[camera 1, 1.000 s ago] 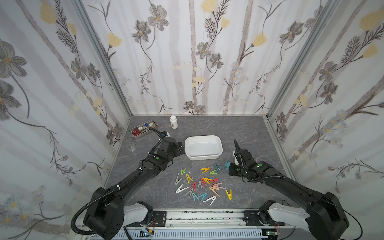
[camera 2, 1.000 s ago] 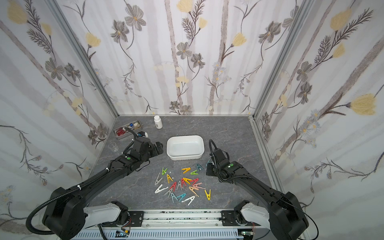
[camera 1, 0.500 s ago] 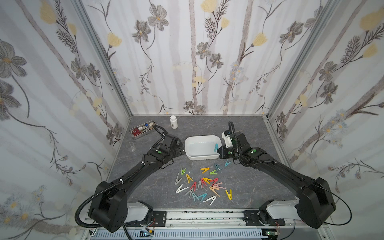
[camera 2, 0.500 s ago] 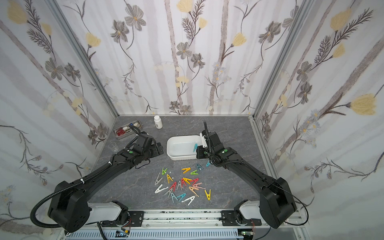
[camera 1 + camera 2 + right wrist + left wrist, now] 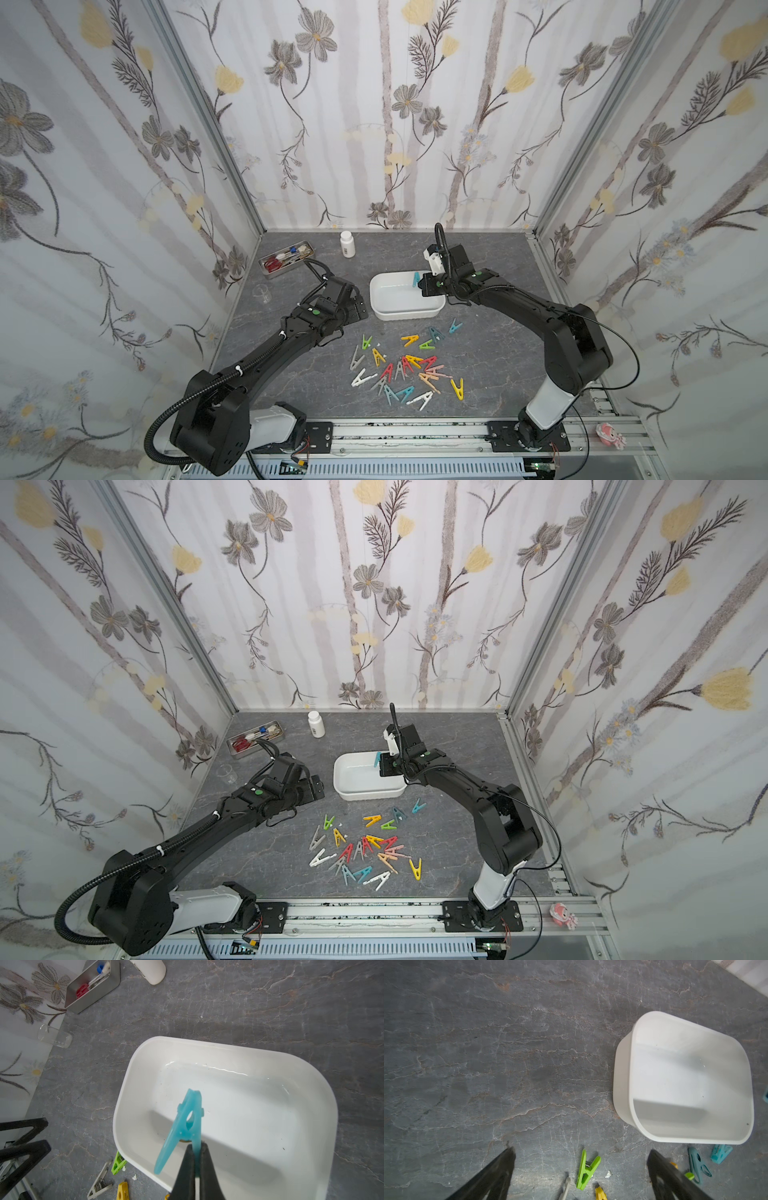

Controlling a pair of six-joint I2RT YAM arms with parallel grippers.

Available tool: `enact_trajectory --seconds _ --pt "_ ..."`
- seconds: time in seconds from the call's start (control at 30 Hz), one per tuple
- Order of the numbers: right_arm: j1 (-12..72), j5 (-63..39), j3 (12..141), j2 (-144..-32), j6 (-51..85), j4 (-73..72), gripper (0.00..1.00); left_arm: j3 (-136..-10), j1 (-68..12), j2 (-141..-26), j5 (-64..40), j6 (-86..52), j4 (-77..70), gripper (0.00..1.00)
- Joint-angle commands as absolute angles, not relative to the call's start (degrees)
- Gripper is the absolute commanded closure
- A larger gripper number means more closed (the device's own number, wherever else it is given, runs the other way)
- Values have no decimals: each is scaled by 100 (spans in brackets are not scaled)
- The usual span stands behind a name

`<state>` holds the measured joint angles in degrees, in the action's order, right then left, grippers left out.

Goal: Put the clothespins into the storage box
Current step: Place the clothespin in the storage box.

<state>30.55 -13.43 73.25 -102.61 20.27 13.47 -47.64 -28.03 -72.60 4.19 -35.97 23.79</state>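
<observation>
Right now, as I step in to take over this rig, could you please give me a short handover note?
Right hand: shut on a teal clothespin, held over the inside of the storage box, not yet released.
Left hand: open and empty, above the table beside the box.
Box: no pins lying in it.
Other clothespins: scattered on the table in front of the box.
Done: one pin is gripped and is over the box.
Left: drop it in, then move all the rest.
</observation>
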Motion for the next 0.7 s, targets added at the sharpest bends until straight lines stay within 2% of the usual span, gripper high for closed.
enact_trajectory --seconds 0.0,0.17,0.4,0.47,0.67 --pt "3060 -1492 7526 -10649 1847 1200 100 -4773 -2812 -7234 121 -3654 2571 0" --pt "3066 -1548 7830 -11243 1741 1283 100 -4544 -2813 -6829 -194 -3815 2242 0" --pt "3081 -1398 8126 -11467 1613 1455 100 -4621 -2819 -6730 432 -3859 2795 0" --pt "3081 -1386 8175 -11469 1570 1508 94 -4632 -2813 -6773 431 -3858 2875 0" --pt "3076 -1354 8200 -11391 1545 1529 90 -4630 -2817 -6844 387 -3808 2900 1"
